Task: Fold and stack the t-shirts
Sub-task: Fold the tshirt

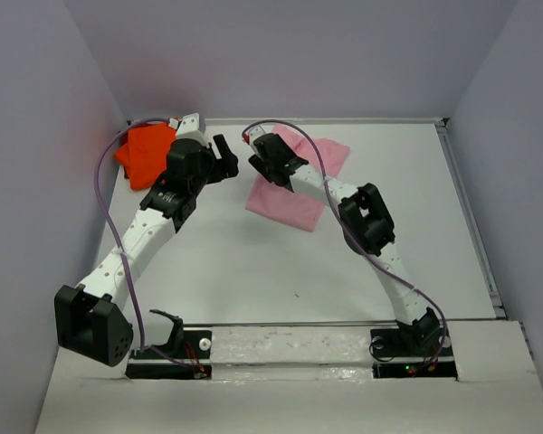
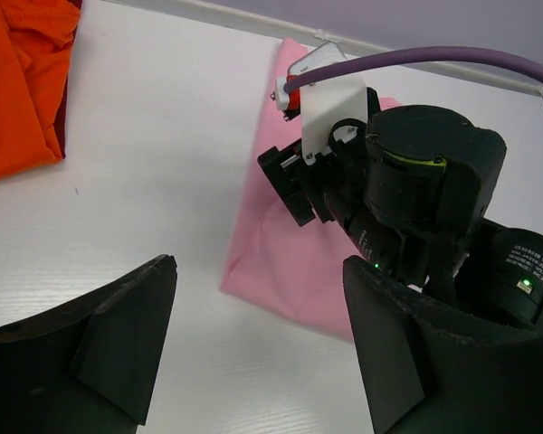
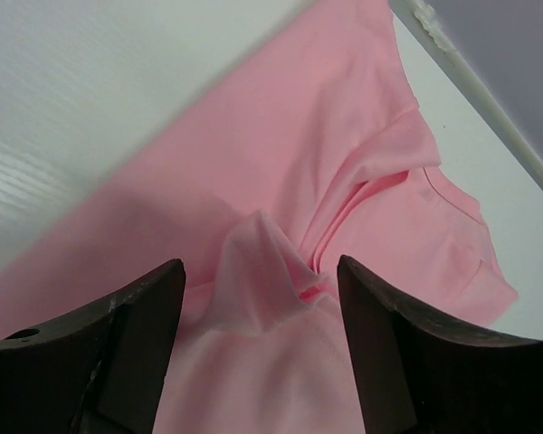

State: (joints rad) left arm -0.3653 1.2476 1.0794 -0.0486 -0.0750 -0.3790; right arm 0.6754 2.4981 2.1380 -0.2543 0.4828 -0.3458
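we see the right gripper [image 3: 260,271] with its fingers [image 3: 136,344] spread wide, low over the pink t-shirt [image 3: 344,136]. a small raised pucker of cloth [image 3: 262,262] stands between them, but neither finger is pinching it. the shirt lies directly under this gripper and spreads ahead of it, with the collar [image 3: 452,194] ahead and to the right of the fingers.

from above, the right gripper [image 1: 258,165] sits over the left edge of the pink t-shirt [image 1: 299,203]. most of the cloth runs back beneath the gripper's own wrist and forearm. the shirt's long axis goes from the far side of the table [image 1: 253,271] toward the near side, slanting a little, so it lies roughly crosswise to this gripper's reach.

the left gripper [image 1: 226,155] is also spread and holds nothing. it hangs just beside the right one, off the pink cloth. the orange t-shirt [image 1: 145,152] lies behind it and to its left. in the left wrist view a thin dark red edge [image 2: 61,127] shows beside the orange t-shirt [image 2: 18,81], and we take it for the third shirt underneath.

we judge the right arm the nearer to the pink shirt. the left gripper stands between that shirt and the orange pile, so any carry to the stack has to cross toward the left gripper's side.
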